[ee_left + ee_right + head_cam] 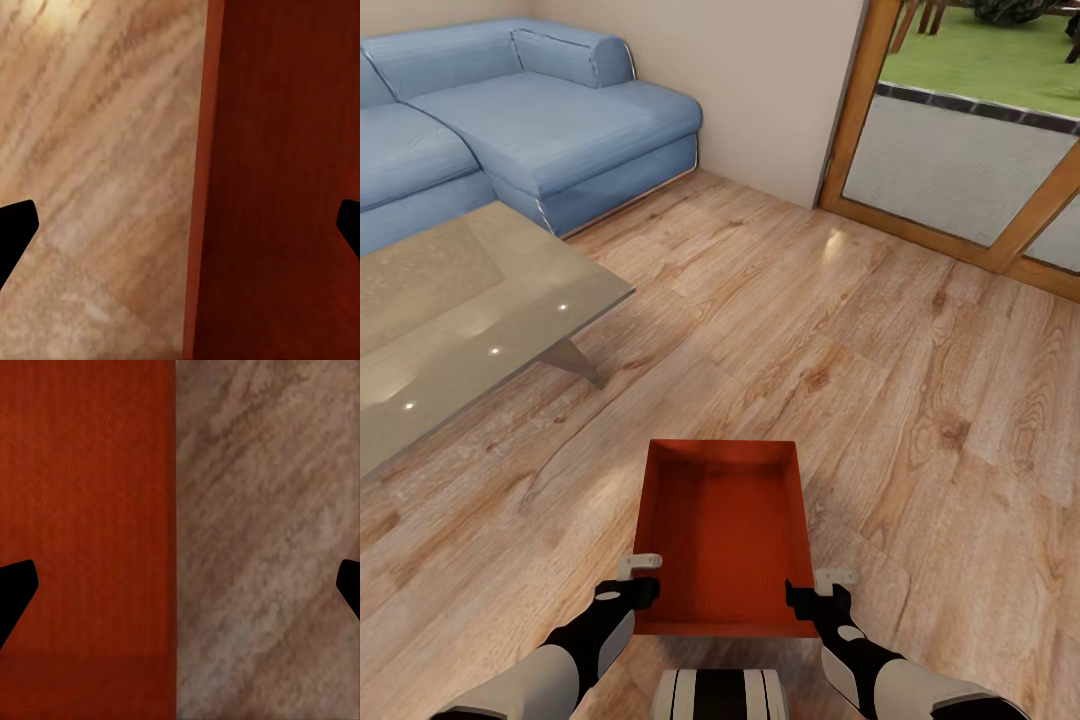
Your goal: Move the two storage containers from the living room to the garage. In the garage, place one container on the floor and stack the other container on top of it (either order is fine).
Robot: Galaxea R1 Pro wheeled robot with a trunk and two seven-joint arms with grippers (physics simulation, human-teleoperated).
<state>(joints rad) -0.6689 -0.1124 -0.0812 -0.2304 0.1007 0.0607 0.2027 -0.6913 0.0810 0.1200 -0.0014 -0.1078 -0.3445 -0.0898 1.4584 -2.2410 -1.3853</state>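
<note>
My left gripper [643, 578] and my right gripper [812, 590] are both at the near end of the red bin [722, 535], one on each long side. In my wrist views, each gripper's dark fingers are spread wide, with a side wall of the bin running between them. So both grippers are open around the walls and I am not pinching yet, I think.

The bin sits in front of me over the wood floor [920, 400] of the living room. I think it is stiff, empty and light. Its walls look thin and ribbed, so they may not be too slippery. The two long walls look like the best places to hold.

The glass table [450, 310] is off to my left, and the blue sofa [530, 130] is behind it. The glass door [970, 170] is far ahead on my right. There is lots of open floor in between.
</note>
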